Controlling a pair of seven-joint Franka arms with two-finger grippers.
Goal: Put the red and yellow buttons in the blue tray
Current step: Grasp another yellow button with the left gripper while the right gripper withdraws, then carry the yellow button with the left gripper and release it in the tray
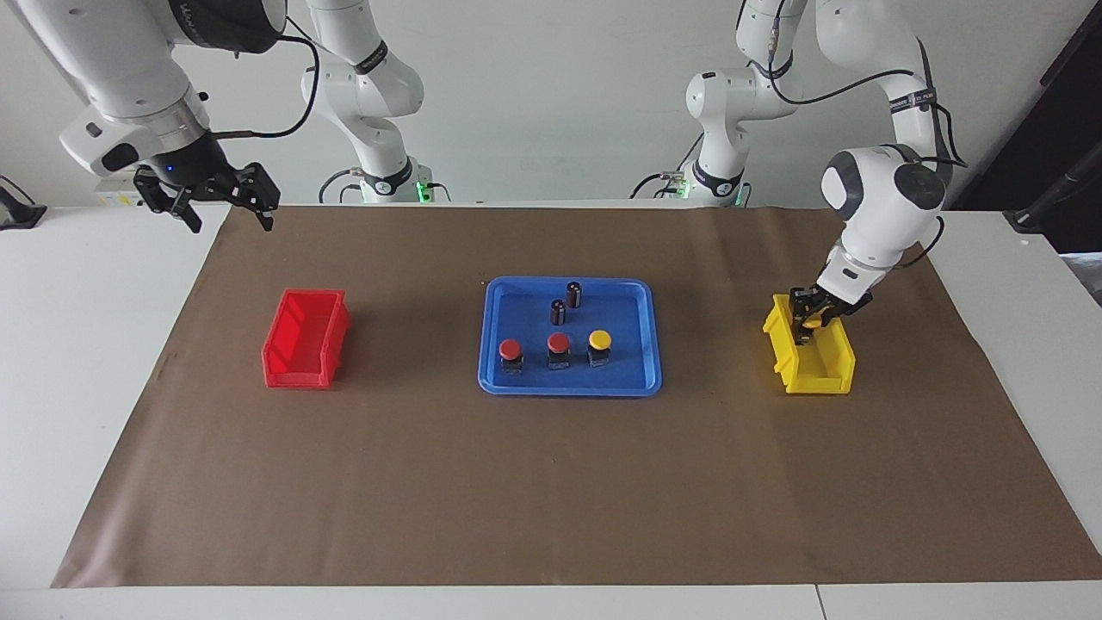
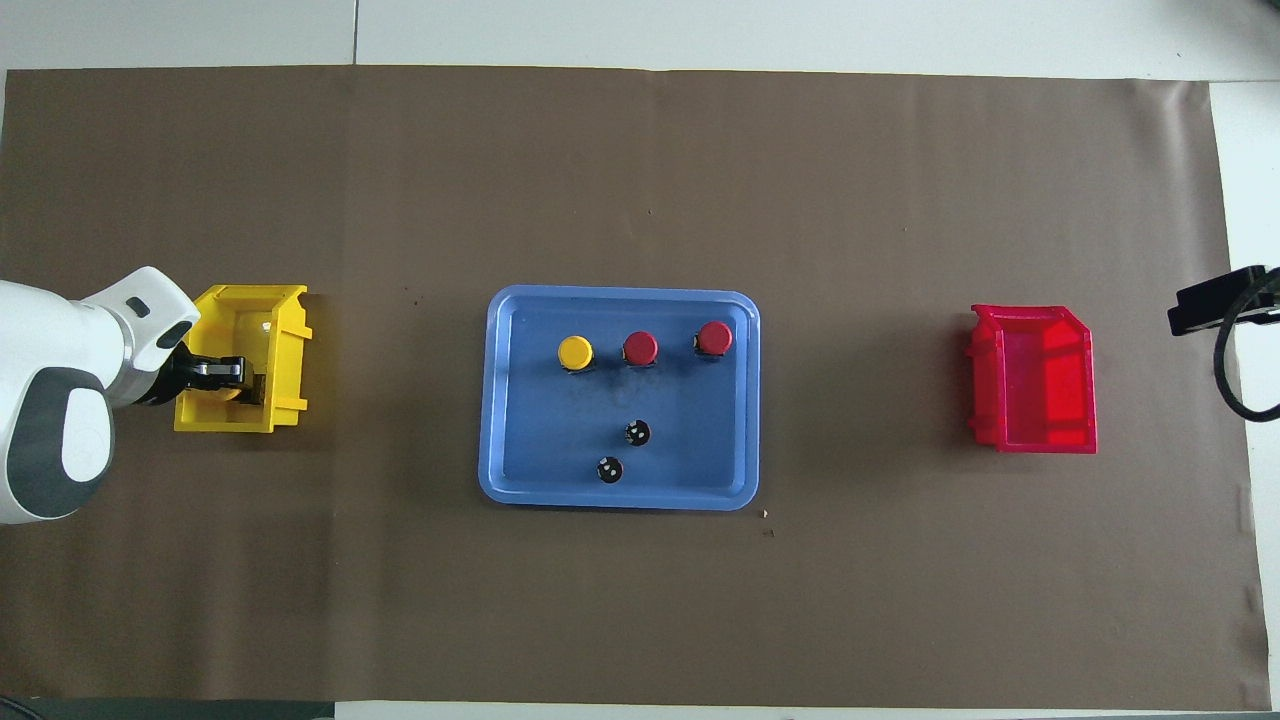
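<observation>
The blue tray (image 1: 570, 386) serves as the landmark, lying at the middle of the brown mat (image 1: 551, 482).

Nearest the robots inside the tray stand two small dark cylinders (image 1: 566, 304), close together and upright. Farther from the robots than these, a row of three buttons stands upright in the tray: a yellow button (image 1: 599, 347) toward the left arm's end, a red button (image 1: 559, 350) in the middle of the row, and a second red button (image 1: 510, 355) toward the right arm's end. All three are apart from one another and from the tray's rim.

Well apart from the tray, toward the left arm's end of the table, sits the yellow bin (image 1: 809, 353). The left gripper (image 1: 811, 320) is down inside it, and a patch of yellow cap shows between its fingers in the facing view; I judge it is pinching the fourth button (image 1: 812, 322), the second yellow one, though the bin's own colour makes that hard to confirm.

Well apart from the tray toward the right arm's end sits the red bin (image 1: 306, 340), which looks empty. The right gripper (image 1: 225, 196) waits high over the mat's edge beyond the red bin, fingers spread, holding nothing.

The step in hand seems to be fetching the last button. The task still calls for lifting it clear of the bin's walls, carrying it over the tray, and setting it upright on bare floor beside the row.
</observation>
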